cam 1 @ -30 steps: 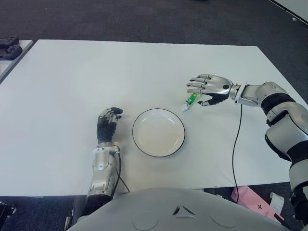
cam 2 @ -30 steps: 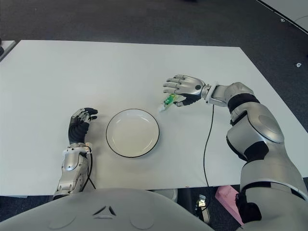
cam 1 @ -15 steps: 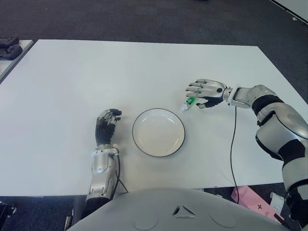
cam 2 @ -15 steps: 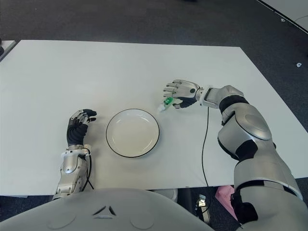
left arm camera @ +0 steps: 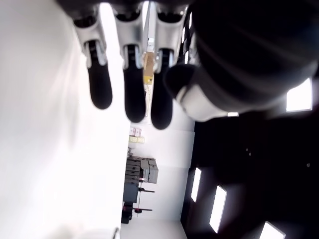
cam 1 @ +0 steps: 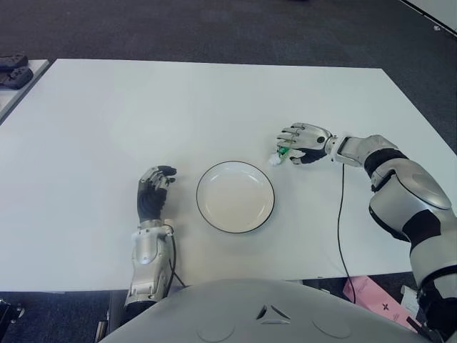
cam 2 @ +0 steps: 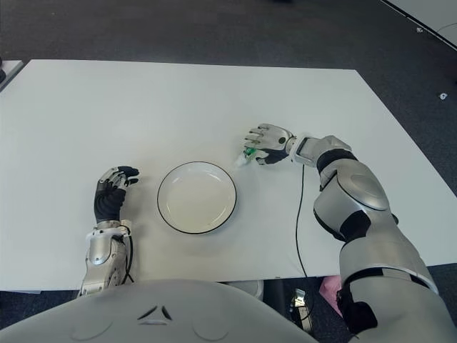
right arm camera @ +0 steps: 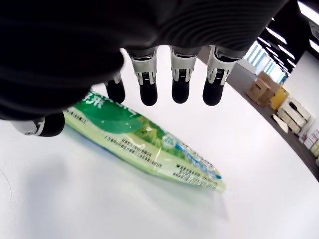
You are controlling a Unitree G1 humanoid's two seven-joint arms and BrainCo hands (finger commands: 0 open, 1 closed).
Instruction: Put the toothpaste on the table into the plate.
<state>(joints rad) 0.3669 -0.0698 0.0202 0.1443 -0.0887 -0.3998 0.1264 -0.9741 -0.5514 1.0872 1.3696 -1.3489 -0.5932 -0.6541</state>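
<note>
A small green-and-white toothpaste tube [right arm camera: 144,139] lies flat on the white table [cam 1: 214,107], just right of and beyond the plate; its white end [cam 1: 274,160] points at the plate. My right hand [cam 1: 303,136] hovers low over the tube with fingers spread above it and the thumb beside it, holding nothing. The white plate [cam 1: 235,196] with a dark rim has nothing in it. My left hand [cam 1: 151,193] shows left of the plate, fingers relaxed and holding nothing.
A black cable [cam 1: 339,214] runs from my right wrist across the table to its near edge. Dark objects [cam 1: 13,70] sit on a neighbouring surface at the far left. A pink box [cam 1: 371,293] lies on the floor at the right.
My right hand has come down and drawn in over the toothpaste, which has not moved. My left hand has drifted slightly back and to the left.
</note>
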